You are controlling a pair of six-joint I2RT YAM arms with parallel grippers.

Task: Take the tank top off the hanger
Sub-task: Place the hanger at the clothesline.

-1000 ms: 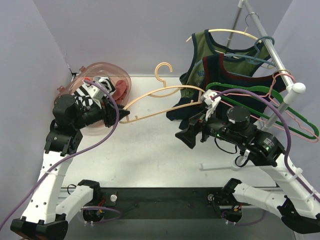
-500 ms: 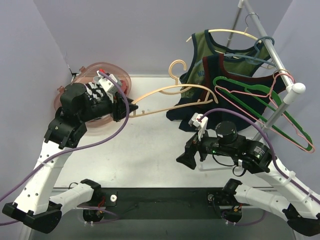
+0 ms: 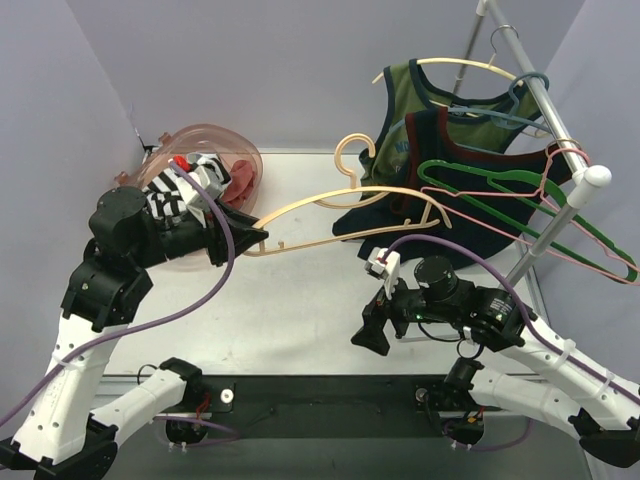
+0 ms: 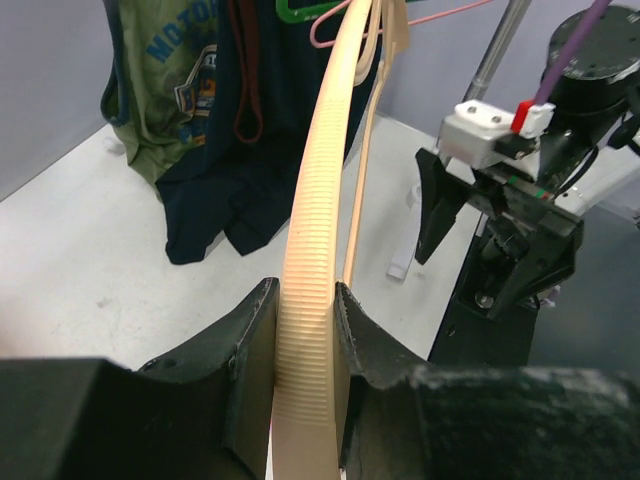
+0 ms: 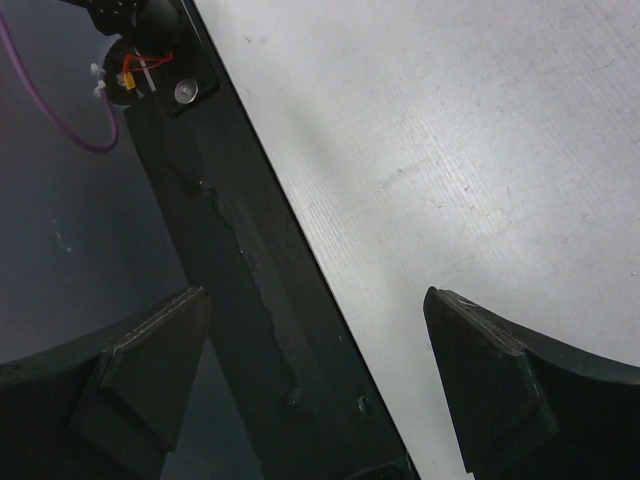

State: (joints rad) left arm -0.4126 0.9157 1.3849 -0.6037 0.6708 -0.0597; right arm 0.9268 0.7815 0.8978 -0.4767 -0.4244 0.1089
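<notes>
The left tool, at about 9 o'clock on the table, was pinching one end of the cream hanger, which stretched toward 2 o'clock and met the navy tank top. That top hung by the rack at 1 o'clock, hem pooled on the table, beside an olive tank top. The right tool, near 5 o'clock, was spread wide around nothing.

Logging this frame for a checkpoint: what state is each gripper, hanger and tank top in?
Left gripper: shut on beige hanger.
Right gripper: open, empty.
Beige hanger: gripped at one end.
Navy tank top: hanging from rail, hem on table.
Green tank top: hanging from rail.
Green hanger: bare, on rail.
</notes>
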